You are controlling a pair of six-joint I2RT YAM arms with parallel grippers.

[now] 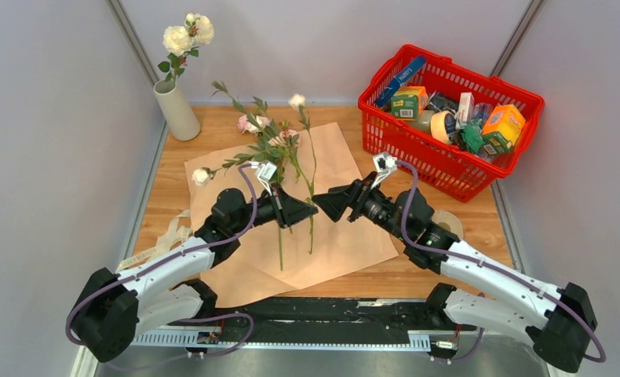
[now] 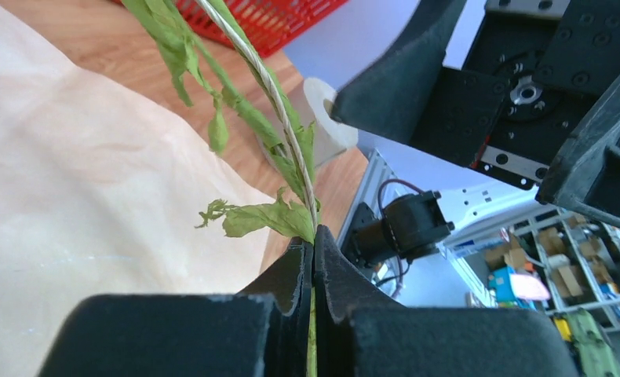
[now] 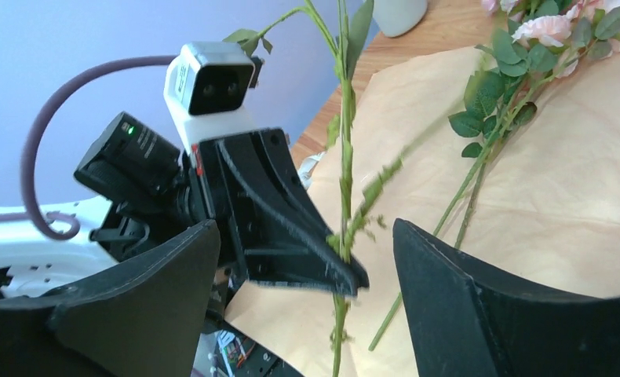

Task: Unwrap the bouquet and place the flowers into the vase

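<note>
1. The left gripper (image 2: 313, 245) is pressed together, pinching one flower stem (image 2: 279, 126) that runs up past its tips.
2. The right gripper (image 3: 307, 267) is spread wide and empty, tip to tip with the left, the stem just ahead.
3. The other flowers (image 1: 268, 141) lie on paper (image 1: 346, 236) beyond both grippers.
4. The vase (image 1: 177, 110) stands well beyond the left gripper, holding cream roses.

We take this for a robotics lab: plain pale panels (image 1: 48, 118) in metal framing (image 1: 134, 39) box in a wooden table (image 1: 164, 181), two arms (image 1: 479, 275) are bolted to a rail (image 1: 315, 339) (cables (image 1: 248, 212) exposed), and cluttered storage shelves (image 2: 542, 263) stand behind.
</note>
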